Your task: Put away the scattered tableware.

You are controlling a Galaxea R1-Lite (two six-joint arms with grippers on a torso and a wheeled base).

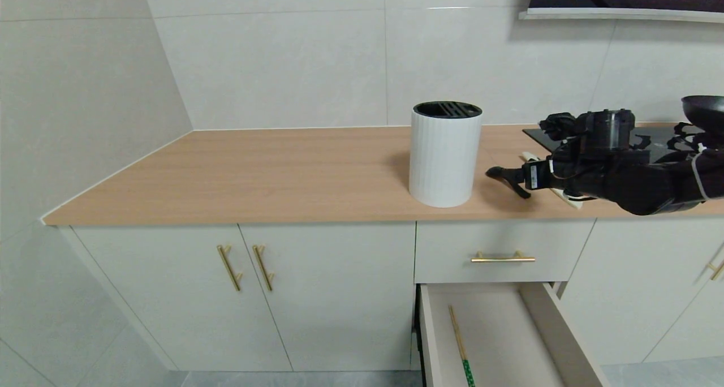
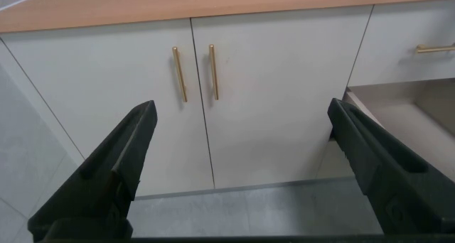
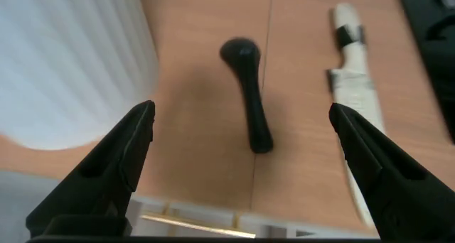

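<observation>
- The right gripper (image 3: 242,114) hangs low over the wooden surface (image 1: 283,172), just right of the white ribbed utensil holder (image 1: 445,155). Its fingers are spread wide, and the black spoon (image 3: 247,94) lies between them. To me that looks like lining up for a pick.
- The spoon lies flat near the surface's front edge, with its rounded bowl pointing away from that edge. It is small, matte and all black.
- Beside it, on the side away from the holder, lies a cream utensil with black bands (image 3: 355,108). I can't tell what kind it is.
- Below, a drawer (image 1: 543,319) stands pulled out with a wooden chopstick with a green end (image 1: 459,342) inside. I take it as one place the tableware goes, and the holder's slotted black top as another.
- The left gripper (image 2: 240,106) is down in front of the cabinet doors (image 2: 270,94), its fingers wide apart and empty.
</observation>
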